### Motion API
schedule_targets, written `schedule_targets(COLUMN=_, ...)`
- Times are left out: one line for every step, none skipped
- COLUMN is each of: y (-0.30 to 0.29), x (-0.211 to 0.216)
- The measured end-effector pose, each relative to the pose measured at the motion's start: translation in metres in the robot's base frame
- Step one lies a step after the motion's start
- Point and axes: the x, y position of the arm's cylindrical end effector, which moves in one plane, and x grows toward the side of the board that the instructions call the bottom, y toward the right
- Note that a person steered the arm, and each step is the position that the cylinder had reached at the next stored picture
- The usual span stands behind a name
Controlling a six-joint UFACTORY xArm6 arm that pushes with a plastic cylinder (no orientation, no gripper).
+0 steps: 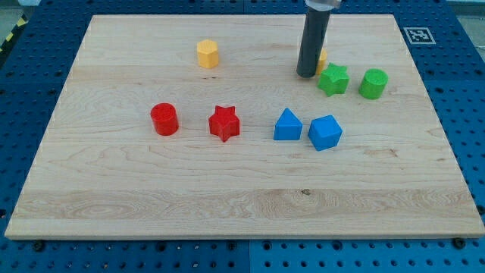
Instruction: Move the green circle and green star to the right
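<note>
my tip (307,74) sits just at 9 o'clock of the green star (333,79), with the green circle (373,83) just beside the star at its 3 o'clock. no jaws on this rig, only the rod, which partly hides a yellow block (322,59). bare bench (424,136) runs from the circle at 3 o'clock to the edge; blue blocks (309,129) lie at 6 o'clock.

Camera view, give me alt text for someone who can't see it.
My tip rests just left of the green star, with the green circle to the star's right. Red circle, red star and two blue blocks line up below; a yellow block sits upper left.
</note>
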Motion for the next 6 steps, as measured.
schedule_targets(y=-0.026, x=0.007)
schedule_targets(y=-0.033, x=0.011)
schedule_targets(y=-0.034, x=0.011)
schedule_targets(y=-0.029, x=0.011)
schedule_targets(y=0.012, x=0.011)
schedule_targets(y=0.062, x=0.011)
